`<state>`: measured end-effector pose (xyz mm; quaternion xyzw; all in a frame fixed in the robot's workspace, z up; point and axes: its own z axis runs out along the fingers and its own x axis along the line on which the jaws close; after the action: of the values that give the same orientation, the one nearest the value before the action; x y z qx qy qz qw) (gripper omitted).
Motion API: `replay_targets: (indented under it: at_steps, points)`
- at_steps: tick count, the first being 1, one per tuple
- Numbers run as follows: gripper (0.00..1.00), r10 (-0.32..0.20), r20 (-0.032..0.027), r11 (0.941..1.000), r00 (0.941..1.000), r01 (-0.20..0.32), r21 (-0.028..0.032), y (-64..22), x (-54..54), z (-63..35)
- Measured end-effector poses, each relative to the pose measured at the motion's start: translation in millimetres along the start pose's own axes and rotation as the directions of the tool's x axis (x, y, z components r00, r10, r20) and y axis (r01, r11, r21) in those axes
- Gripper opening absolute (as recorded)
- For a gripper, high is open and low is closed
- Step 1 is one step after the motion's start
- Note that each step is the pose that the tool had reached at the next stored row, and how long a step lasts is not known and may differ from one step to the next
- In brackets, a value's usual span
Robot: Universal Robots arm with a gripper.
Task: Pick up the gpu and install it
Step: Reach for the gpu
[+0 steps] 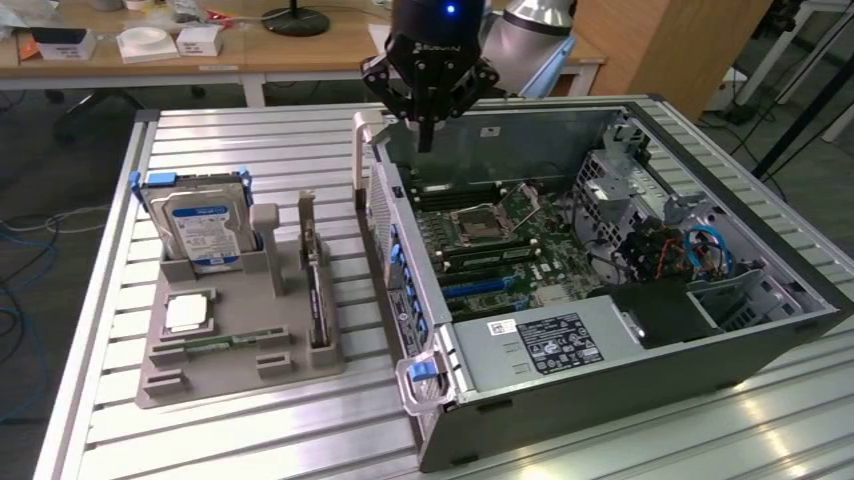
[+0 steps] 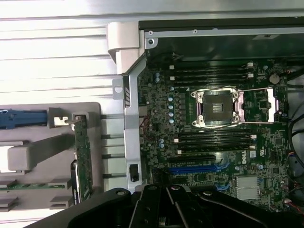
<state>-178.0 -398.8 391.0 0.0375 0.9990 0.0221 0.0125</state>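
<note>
The gpu (image 1: 315, 285) is a thin dark card standing on its edge in the grey holder (image 1: 214, 375) on the table, at the exterior view's left of the computer case. In the wrist view the gpu (image 2: 83, 161) shows edge-on in the same holder (image 2: 28, 156). My gripper (image 1: 424, 135) hangs shut and empty over the left part of the open case (image 1: 747, 350), well apart from the gpu. Its black fingers (image 2: 164, 202) sit together above the motherboard (image 2: 213, 142).
The holder also carries a silver hard drive (image 1: 203, 230) with blue rails, a processor chip (image 1: 187, 312) and a green memory stick (image 1: 220, 342). Inside the case are the processor socket (image 2: 217, 107), memory slots and a blue card slot (image 2: 194, 168). A wooden desk (image 1: 267, 50) stands behind.
</note>
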Motion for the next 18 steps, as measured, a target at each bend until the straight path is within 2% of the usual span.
replay_targets:
  at_steps: [18]
  points:
    - [0.11,0.0,0.0,1.0,1.0,0.0,0.0,-1.0,13.1,0.2]
